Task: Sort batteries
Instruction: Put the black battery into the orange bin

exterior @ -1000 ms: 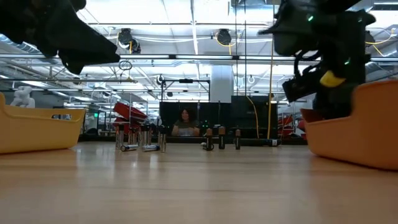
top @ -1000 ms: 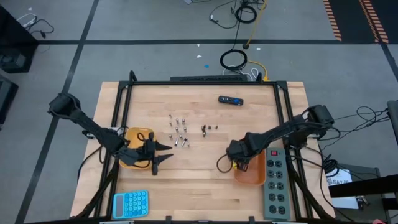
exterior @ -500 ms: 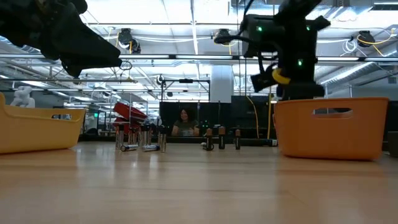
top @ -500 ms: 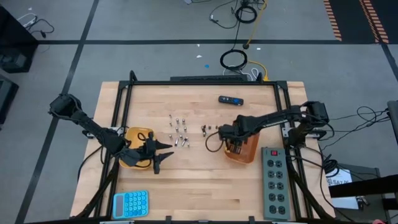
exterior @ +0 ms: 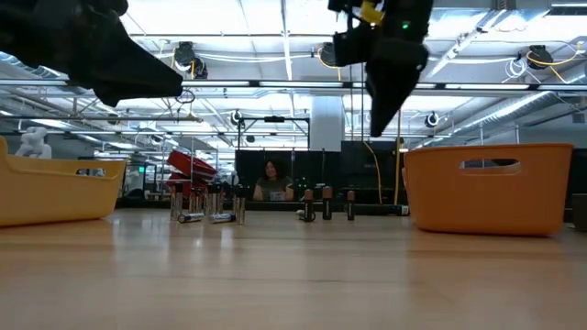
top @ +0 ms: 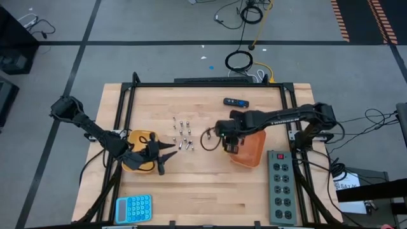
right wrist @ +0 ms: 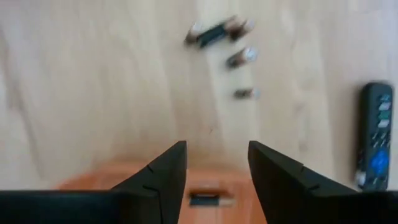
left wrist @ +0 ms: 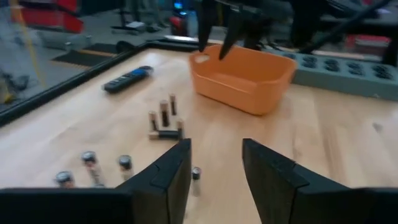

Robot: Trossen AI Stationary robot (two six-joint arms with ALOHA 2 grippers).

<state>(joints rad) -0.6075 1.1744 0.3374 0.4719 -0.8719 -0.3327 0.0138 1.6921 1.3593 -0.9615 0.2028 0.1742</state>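
Observation:
Silvery batteries [top: 183,135] stand and lie in a loose cluster at the table's middle. A few darker batteries [top: 213,131] sit just to their right. My left gripper [top: 165,158] hovers open beside the yellow tray [top: 135,166], pointing toward the cluster; the left wrist view shows several batteries [left wrist: 196,173] on the wood beyond its fingers. My right gripper [top: 222,140] hangs open high above the table, pointing down, between the dark batteries [right wrist: 224,43] and the orange tray [top: 251,151]. Nothing is between either pair of fingers.
A black-and-blue remote [top: 235,102] lies toward the far edge. A grey power strip [top: 282,184] runs along the right edge and a blue calculator [top: 133,208] sits at the near left. Bare wood lies between the trays along the near side.
The orange tray has slid from the near right toward the far edge and the table's middle, with my right gripper at it. That gripper has then risen clear of the tray and moved left toward the dark batteries.

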